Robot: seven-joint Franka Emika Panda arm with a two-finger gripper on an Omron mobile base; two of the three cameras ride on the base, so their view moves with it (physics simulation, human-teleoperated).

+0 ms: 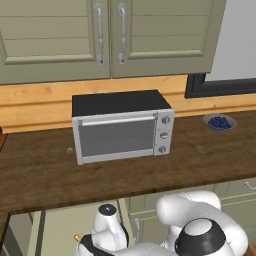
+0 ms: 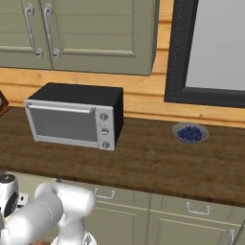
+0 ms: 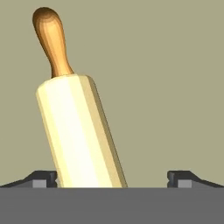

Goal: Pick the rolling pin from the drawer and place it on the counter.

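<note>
Rolling pin (image 3: 81, 131) lies on the flat sage floor of the drawer (image 3: 175, 87), just under the hand camera, its pale barrel running from 6 o'clock up toward 11 o'clock, where one orange-brown handle peg ends. The end effector (image 3: 112, 177) stands wide, one dark tip at 7 o'clock and one at 5 o'clock, with the barrel between them nearer the 7 o'clock tip and nothing gripped; that straddle looks like the line-up for closing across the barrel. The pin's near end and second peg are cut off below. From the left base view the arm bends down over the open drawer, and an orange speck there may be a peg. Farther off, the counter (image 1: 45, 175) carries a toaster oven (image 1: 122, 131) and, toward 2 o'clock, a bowl of blueberries (image 1: 220, 121).
</note>
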